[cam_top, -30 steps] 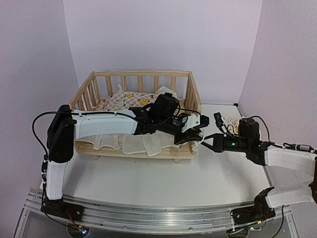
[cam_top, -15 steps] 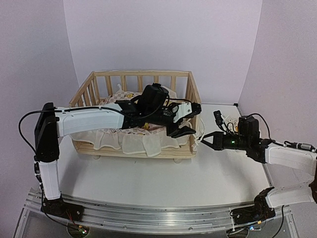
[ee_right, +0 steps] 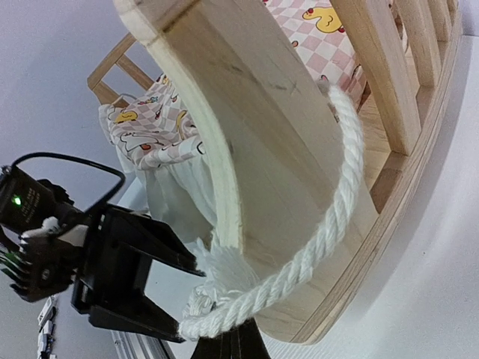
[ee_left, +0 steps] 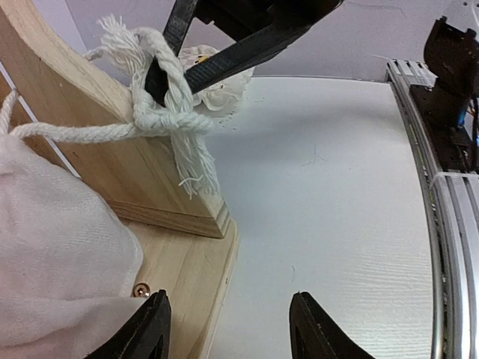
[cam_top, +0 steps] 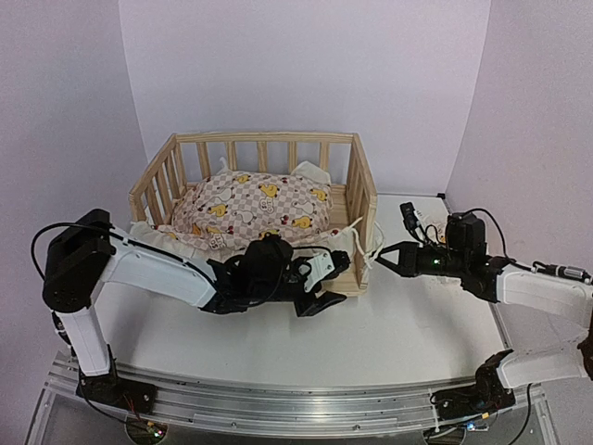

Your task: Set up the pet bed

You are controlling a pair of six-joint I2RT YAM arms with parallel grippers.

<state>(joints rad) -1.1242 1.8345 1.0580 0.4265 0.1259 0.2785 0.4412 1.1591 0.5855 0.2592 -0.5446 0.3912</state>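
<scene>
The pet bed [cam_top: 365,185] is a light-wood slatted frame at the back of the table. A pink-checked duck cushion [cam_top: 255,209] lies in it on white fabric [cam_top: 153,234]. A white rope [ee_right: 338,187] loops round the bed's front right post [ee_right: 247,127] and ends in a frayed knot [ee_left: 166,112]. My right gripper [cam_top: 381,259] is shut on the rope at that knot, its black fingers [ee_left: 224,46] reaching in from the right. My left gripper [ee_left: 228,329] is open and low at the bed's front right corner [ee_left: 183,262], holding nothing.
A small patterned white item [cam_top: 434,225] lies on the table behind my right arm. The metal base rail [cam_top: 278,394] runs along the near edge. White fabric [ee_left: 52,247] hangs over the bed's front edge beside my left fingers.
My left arm has come out from over the bed and dropped to its front right corner, with the jaws opening. The cushion is now uncovered. The right arm has hardly moved.
</scene>
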